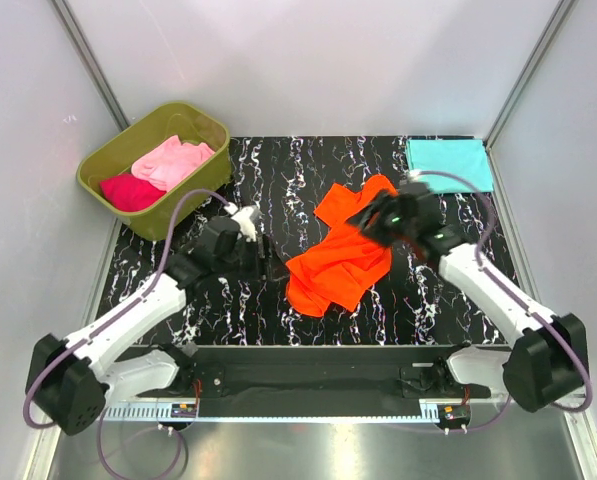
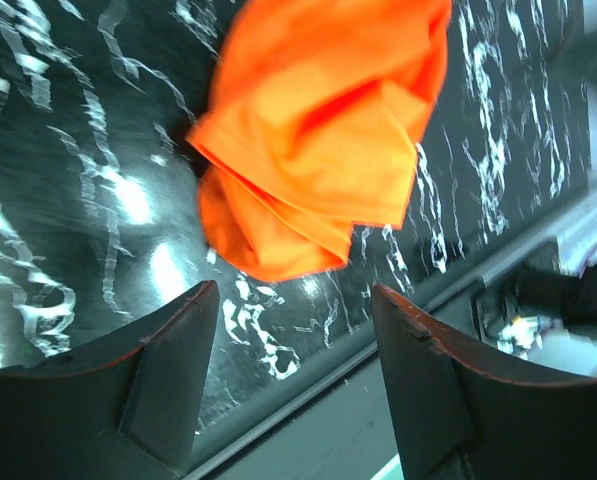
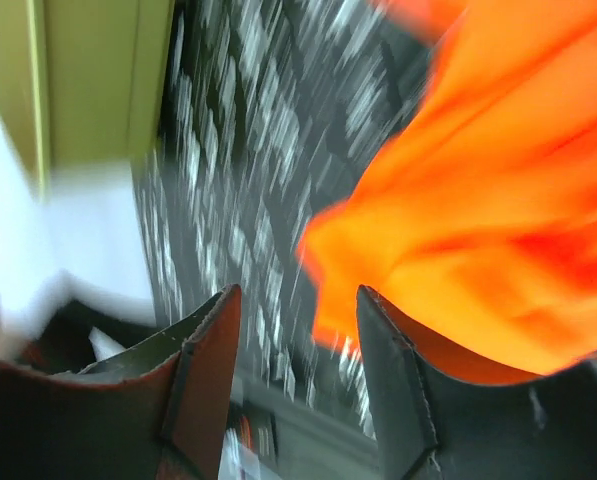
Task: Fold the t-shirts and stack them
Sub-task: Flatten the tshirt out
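Closest in, the two arm bases sat at the near edge of the black, white-veined table [image 1: 278, 170], and both arms reached forward over it. Left gripper [image 1: 262, 252] hung just off the left edge of the orange t-shirt [image 1: 338, 265], not touching it. From its own wrist camera its jaws stood wide apart with nothing between them, and only bare tabletop and the near corner of the crumpled shirt [image 2: 318, 130] showed beyond. Right gripper [image 1: 375, 220] was over the far right part of the same shirt. Its wrist view was blurred, but the jaws were plainly parted and no cloth was pinched between them, though the orange cloth [image 3: 478, 200] lay close by the right-hand finger.

That orange t-shirt lay in a loose, rumpled heap at the middle of the table, partly doubled over on itself. A teal t-shirt [image 1: 448, 160] lay folded flat in the far right corner, well apart from the heap. Off the far left corner stood an olive-green tub [image 1: 128, 137], and inside it a light pink t-shirt [image 1: 173, 160] lay bunched beside a magenta t-shirt [image 1: 130, 190].
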Available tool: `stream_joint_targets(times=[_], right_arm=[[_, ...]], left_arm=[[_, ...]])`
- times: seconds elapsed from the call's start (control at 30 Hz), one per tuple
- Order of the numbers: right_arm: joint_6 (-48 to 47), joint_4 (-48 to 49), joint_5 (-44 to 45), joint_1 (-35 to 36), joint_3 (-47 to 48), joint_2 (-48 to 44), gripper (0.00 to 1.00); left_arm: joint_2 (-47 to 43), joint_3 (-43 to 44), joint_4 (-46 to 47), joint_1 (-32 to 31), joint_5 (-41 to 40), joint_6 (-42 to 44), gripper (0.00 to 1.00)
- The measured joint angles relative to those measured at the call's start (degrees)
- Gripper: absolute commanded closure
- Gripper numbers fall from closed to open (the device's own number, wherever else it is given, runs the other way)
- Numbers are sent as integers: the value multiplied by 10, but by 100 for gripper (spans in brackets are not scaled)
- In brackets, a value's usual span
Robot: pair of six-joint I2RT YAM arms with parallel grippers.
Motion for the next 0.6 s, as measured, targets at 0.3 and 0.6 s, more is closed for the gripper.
stream_joint_targets(times=[0.3,0.6], right_arm=[[-39,-7,-6,-260,1,55,36],[-33,-1,-30,-334,10,202,33]], left_arm=[[144,26,36,-82,-1,39,26],[261,103,30,-82,-56,81,26]])
